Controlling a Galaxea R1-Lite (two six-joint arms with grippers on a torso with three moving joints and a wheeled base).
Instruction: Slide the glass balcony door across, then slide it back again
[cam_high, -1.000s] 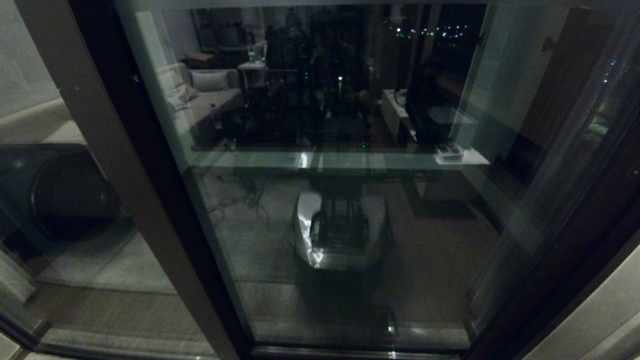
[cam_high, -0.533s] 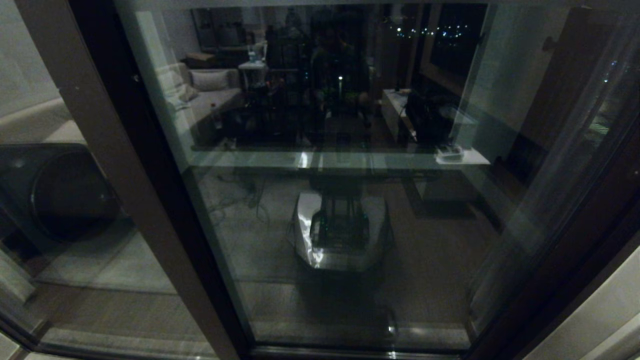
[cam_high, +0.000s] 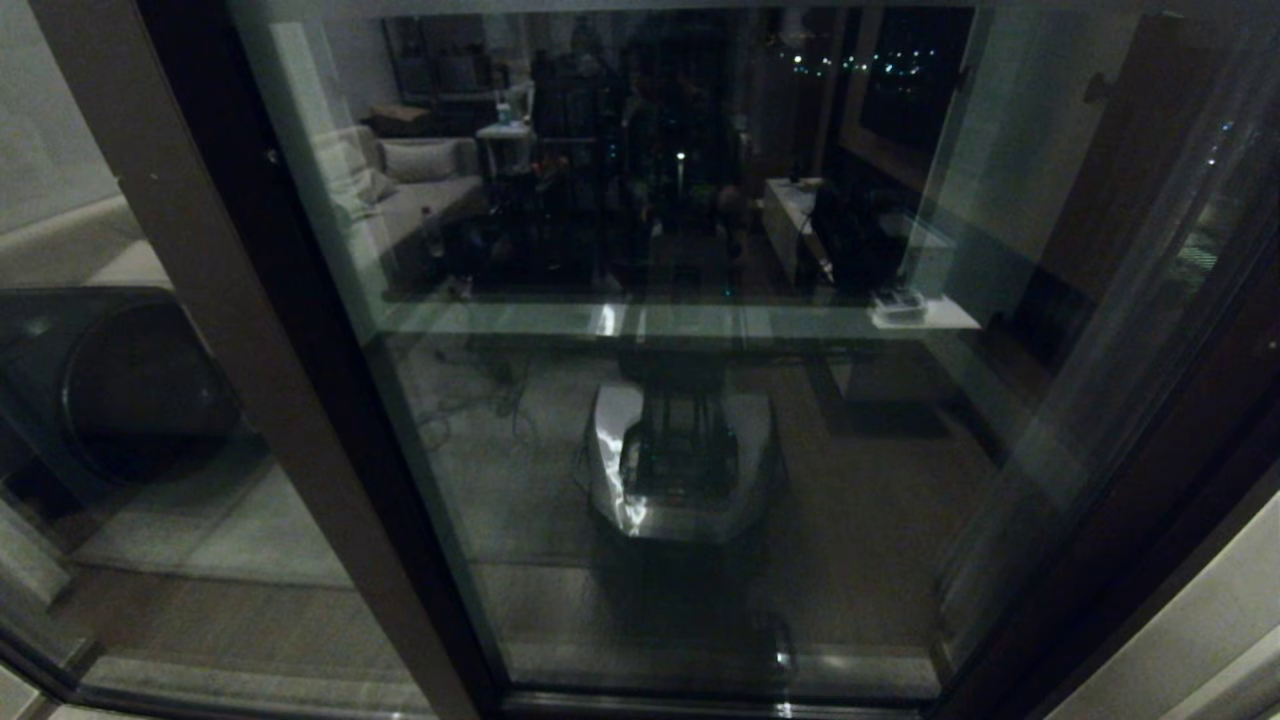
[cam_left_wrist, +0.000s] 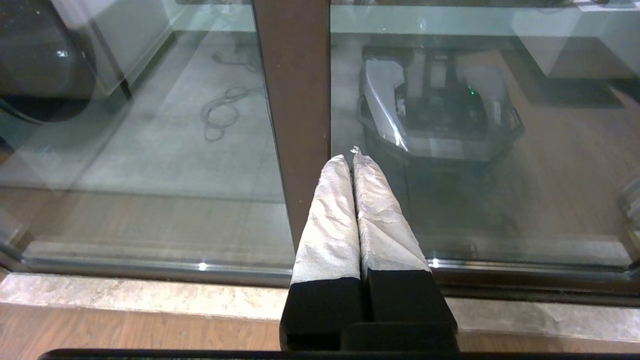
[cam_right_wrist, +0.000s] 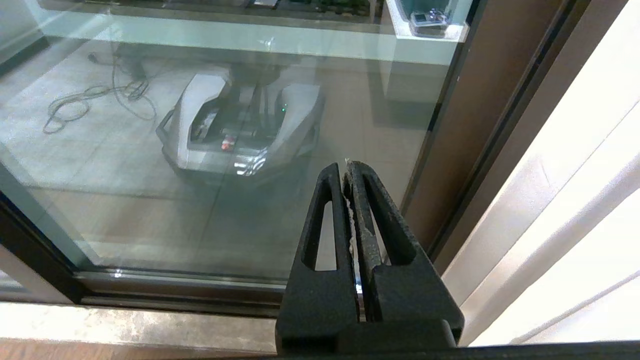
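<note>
Washer drum (cam_high: 140, 390) dim behind glass at far left. Brown stile (cam_high: 240, 340) next, slanting down. Left gripper (cam_left_wrist: 348, 159) clenched on nothing, tips before that stile (cam_left_wrist: 295, 100). Glass balcony door (cam_high: 680, 330) filling centre, mirroring robot base (cam_high: 685, 465). Right gripper (cam_right_wrist: 346, 170) likewise pressed together, empty, near door's right frame (cam_right_wrist: 480, 125); pale curtain (cam_right_wrist: 575, 200) beyond.

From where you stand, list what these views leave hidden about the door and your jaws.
- Head view: neither arm shows; both sit below the frame.
- Glass balcony door: its top is cut off by the head view's upper edge, and reflections mask what lies beyond the glass.
- Handle slot: not made out on the brown stile in any view.
- Left gripper and right gripper: jaws shut; contact with the door cannot be judged.
</note>
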